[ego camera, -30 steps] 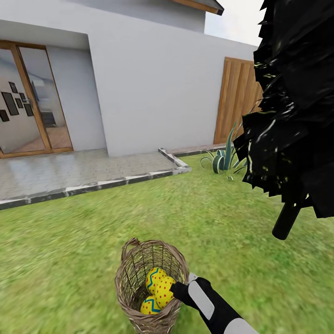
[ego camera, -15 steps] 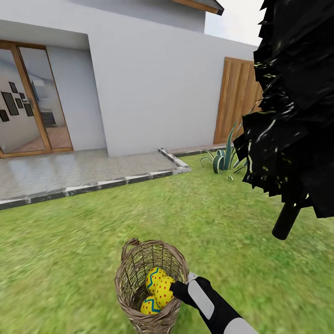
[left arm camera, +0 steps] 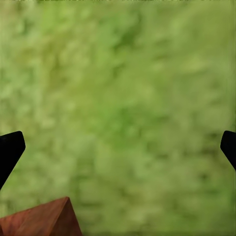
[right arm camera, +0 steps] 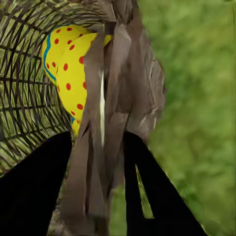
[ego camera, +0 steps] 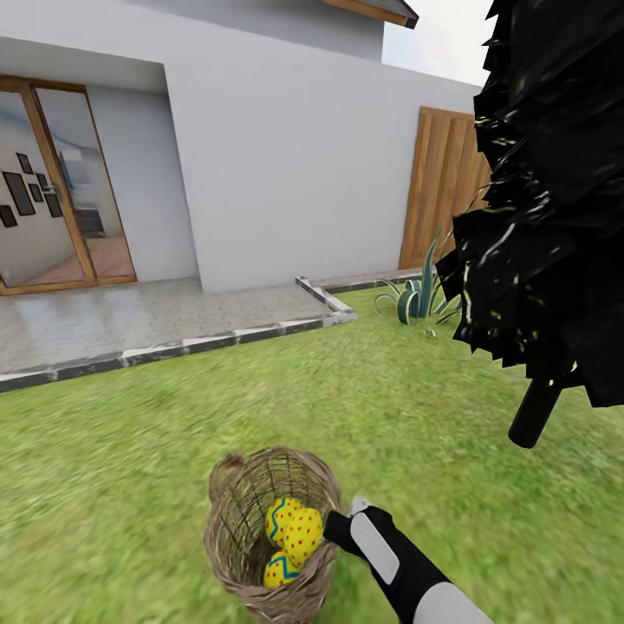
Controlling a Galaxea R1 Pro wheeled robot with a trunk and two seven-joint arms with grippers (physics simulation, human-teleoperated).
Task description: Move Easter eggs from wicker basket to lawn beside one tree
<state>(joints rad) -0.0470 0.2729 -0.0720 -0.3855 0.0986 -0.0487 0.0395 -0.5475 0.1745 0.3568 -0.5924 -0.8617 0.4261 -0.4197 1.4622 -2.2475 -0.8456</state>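
Note:
The wicker basket point(ego camera: 227, 485) sits tilted on the lawn point(ego camera: 390, 407) just in front of me, holding three yellow Easter eggs point(ego camera: 303, 530) with red dots and blue zigzags. My right gripper point(ego camera: 336, 529) is at the basket's right rim. In the right wrist view its fingers point(right arm camera: 34, 187) straddle the braided rim point(right arm camera: 108, 98) and close on it, with an egg point(right arm camera: 73, 64) just behind the weave. My left gripper point(left arm camera: 118, 142) hangs open over bare grass point(left arm camera: 118, 73), nothing between its fingertips. The task's tree is in view.
A narrow black cypress-like tree point(ego camera: 555, 173) with a dark trunk point(ego camera: 537, 412) stands at the right. Beyond the grass lie a paved patio point(ego camera: 156, 321), the white house wall, a glass door point(ego camera: 52, 199), a wooden fence panel point(ego camera: 446, 186) and a spiky plant point(ego camera: 420, 295).
The right gripper has shifted slightly up at the rim. The basket has tipped and slid left, and the eggs have rolled a little inside.

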